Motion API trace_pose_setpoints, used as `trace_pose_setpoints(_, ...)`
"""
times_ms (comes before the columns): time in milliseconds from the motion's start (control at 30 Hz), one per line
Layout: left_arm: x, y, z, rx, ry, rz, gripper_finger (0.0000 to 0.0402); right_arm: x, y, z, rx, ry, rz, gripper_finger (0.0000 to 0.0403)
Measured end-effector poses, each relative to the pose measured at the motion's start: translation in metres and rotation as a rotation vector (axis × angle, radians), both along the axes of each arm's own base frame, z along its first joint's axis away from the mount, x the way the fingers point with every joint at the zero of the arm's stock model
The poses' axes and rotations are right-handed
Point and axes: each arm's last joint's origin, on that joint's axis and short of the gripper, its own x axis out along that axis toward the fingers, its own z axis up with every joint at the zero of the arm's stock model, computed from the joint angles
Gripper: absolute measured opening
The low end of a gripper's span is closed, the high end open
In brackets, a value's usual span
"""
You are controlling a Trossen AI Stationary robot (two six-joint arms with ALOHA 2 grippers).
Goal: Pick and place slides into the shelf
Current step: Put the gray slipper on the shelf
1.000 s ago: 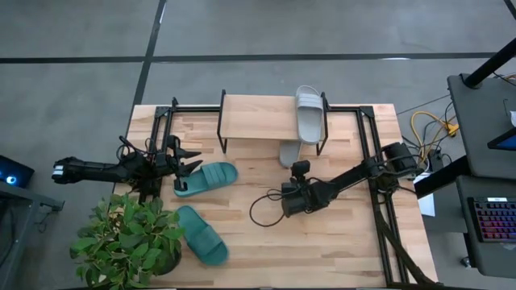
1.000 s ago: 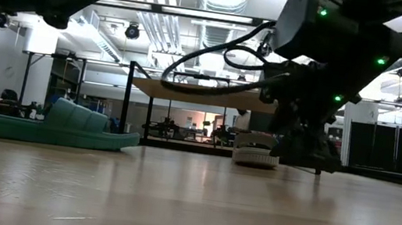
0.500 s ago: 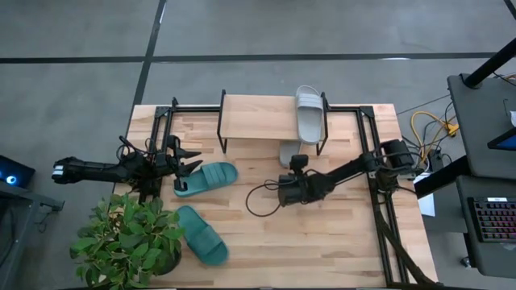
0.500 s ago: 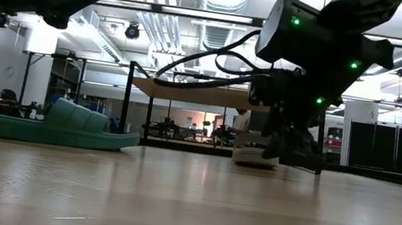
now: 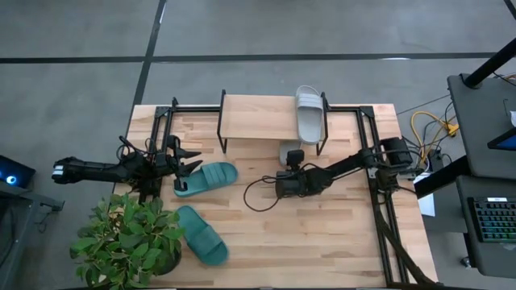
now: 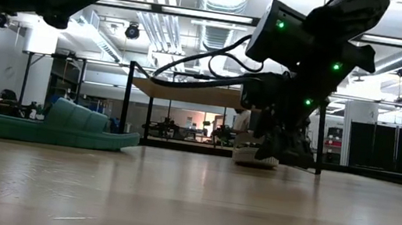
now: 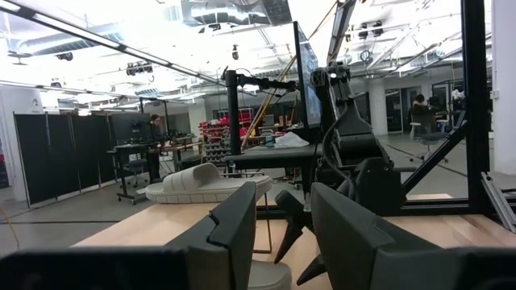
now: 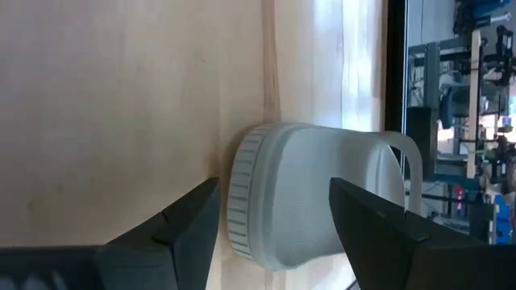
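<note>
on the desk (image 5: pixel 339 242) the shelf (image 5: pixel 258 117) carries one grey slide (image 5: pixel 308 113) at its right end, with a second grey slide (image 8: pixel 310 205) on the desk just under and in front of that end, and two teal slides, one (image 5: pixel 208 177) by the left arm and one (image 5: pixel 201 235) beside the potted plant (image 5: pixel 129 242). right gripper (image 8: pixel 270 234) hangs low at the grey slide's near end, fingers (image 8: pixel 189 229) released, spread either side of it; left gripper (image 5: pixel 184 163) is held high above the teal slide, fingers (image 7: pixel 242 225) spread, nothing between them.
</note>
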Motion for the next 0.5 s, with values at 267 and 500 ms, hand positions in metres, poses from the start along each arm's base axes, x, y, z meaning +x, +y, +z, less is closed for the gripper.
trace_pose_setpoints(267, 0.0, 0.0, 0.0, 0.0, 0.0, 0.0, 0.0107, 0.0, -0.0059, -0.0007, 0.007, 0.002, -0.015, 0.0224)
trace_pose_setpoints(500, 0.0, 0.0, 0.0, 0.0, 0.0, 0.0, 0.0107, 0.0001, -0.0061, -0.0021, 0.05, 0.02, 0.012, 0.0224)
